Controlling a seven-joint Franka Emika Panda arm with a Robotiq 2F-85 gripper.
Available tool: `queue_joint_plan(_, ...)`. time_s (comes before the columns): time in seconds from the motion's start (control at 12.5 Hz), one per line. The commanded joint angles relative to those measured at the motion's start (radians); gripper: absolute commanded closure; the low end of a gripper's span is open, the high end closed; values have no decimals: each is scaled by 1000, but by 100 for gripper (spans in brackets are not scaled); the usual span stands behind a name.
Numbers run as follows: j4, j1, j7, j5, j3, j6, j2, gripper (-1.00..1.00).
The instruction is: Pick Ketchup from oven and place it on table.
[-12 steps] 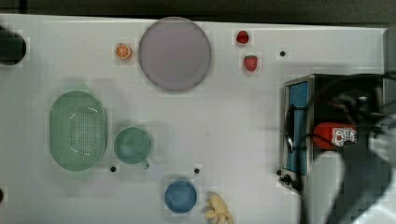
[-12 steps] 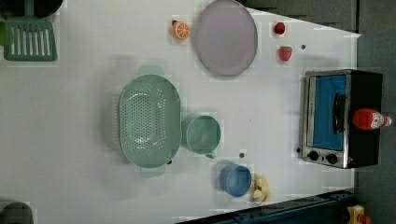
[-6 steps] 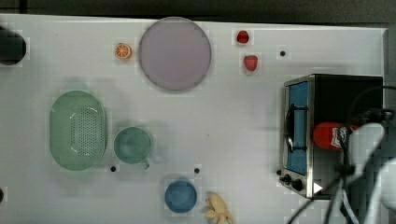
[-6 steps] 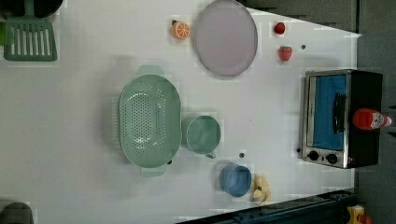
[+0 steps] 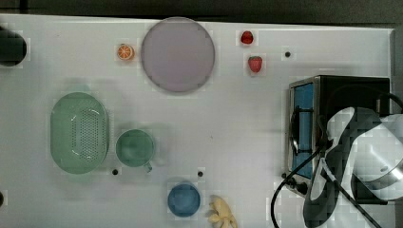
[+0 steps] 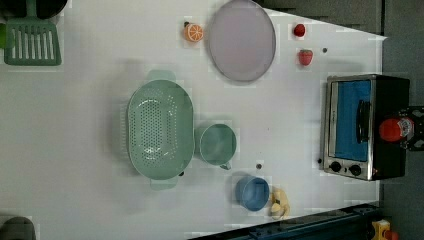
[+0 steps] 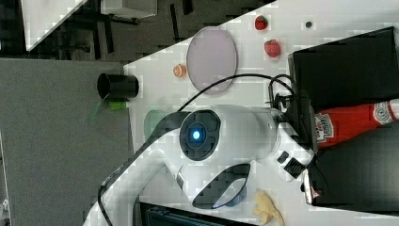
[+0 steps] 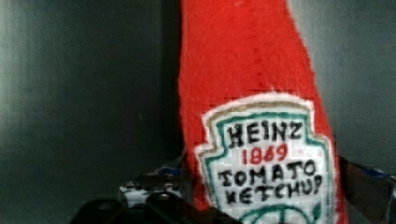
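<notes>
**A:** Since the arm (image 7: 226, 136) is right at the ketchup (image 8: 252, 93), which step is this?

**B:** The grab, I think. The bottle lies on its side on the black top of the oven (image 7: 343, 66). The end of the arm is at the label end. The wrist view has the red bottle and its label very close.

**A:** Are the jaws shut on it?

**B:** I cannot tell if they are apart or tight on it.

**A:** What next?

**B:** I think they need a firm hold. Then a lift straight up and a carry over to a bare bit of the surface (image 5: 237, 123).

**A:** Is anything in the way?

**B:** Not much. The banana (image 5: 221, 213) and the blue bowl (image 5: 183, 199) sit near the oven's knob end. Two strawberries (image 5: 255, 63) sit near its other end. There is open room in front of the glass door. Farther off are the green cup (image 5: 135, 147) and the plate (image 5: 177, 54). Farther still are the orange slice (image 5: 125, 52) and the colander (image 5: 79, 132). The black cup (image 5: 10, 47) is at the far end.
</notes>
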Motion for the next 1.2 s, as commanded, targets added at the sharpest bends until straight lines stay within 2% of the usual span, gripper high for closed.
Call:
queue_joint_plan(0.08, 1, -11, 36, -3, 8, -14, -57, -23)
queue_joint_plan(0.32, 42, 4, 36, -10, 12, -52, -83, -23)
queue_joint_plan(0.56, 162, 83, 33, -70, 54, -217, -154, -23)
queue_joint_plan(0.64, 197, 132, 33, -79, 121, -258, -189, -23)
queue_joint_plan(0.8, 195, 176, 33, -78, 226, -258, -212, -23)
queue_joint_plan(1.04, 148, 217, 33, -79, 396, -257, -209, -23)
queue_joint_plan(1.2, 99, 229, 33, -79, 447, -251, -210, -23)
